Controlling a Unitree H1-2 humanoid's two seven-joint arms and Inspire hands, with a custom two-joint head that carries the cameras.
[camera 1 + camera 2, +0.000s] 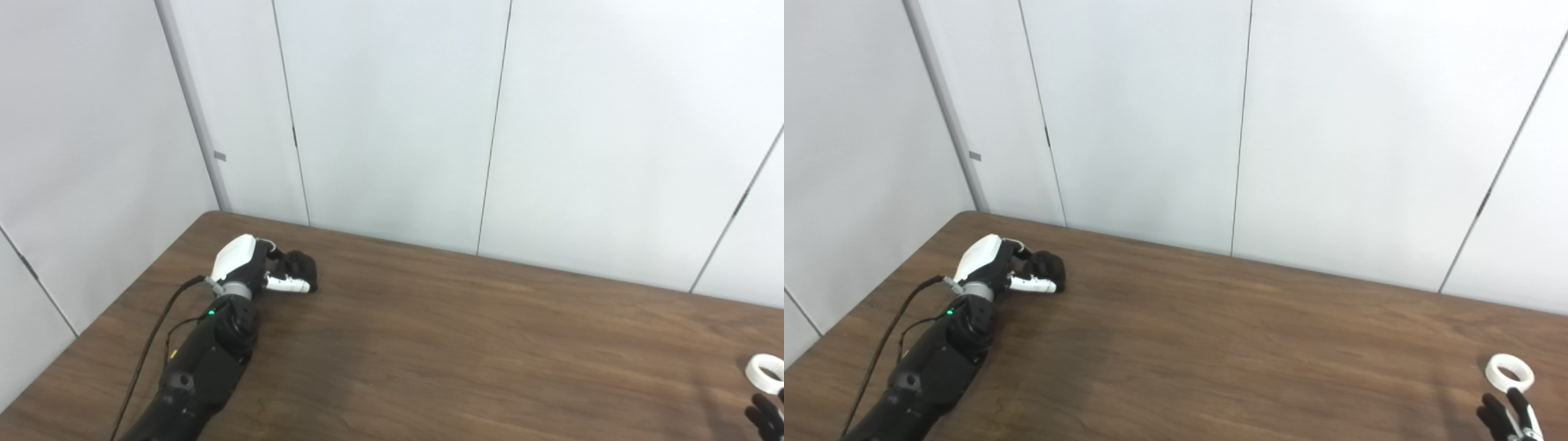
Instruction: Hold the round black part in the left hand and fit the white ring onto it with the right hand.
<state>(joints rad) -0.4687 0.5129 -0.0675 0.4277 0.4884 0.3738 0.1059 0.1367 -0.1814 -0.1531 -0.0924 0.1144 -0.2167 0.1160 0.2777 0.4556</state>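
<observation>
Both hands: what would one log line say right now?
left hand: around round black part on table | right hand: near white ring, not touching | ring unfitted

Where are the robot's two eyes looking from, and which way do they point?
Left eye view: on the head, looking down at the brown table and white wall; shows the left hand wrapped on the round black part, and only fingertips of the right hand.
Right eye view: beside it, facing the same way; the white ring shows whole.
Both share the table, both hands, part and ring.
</observation>
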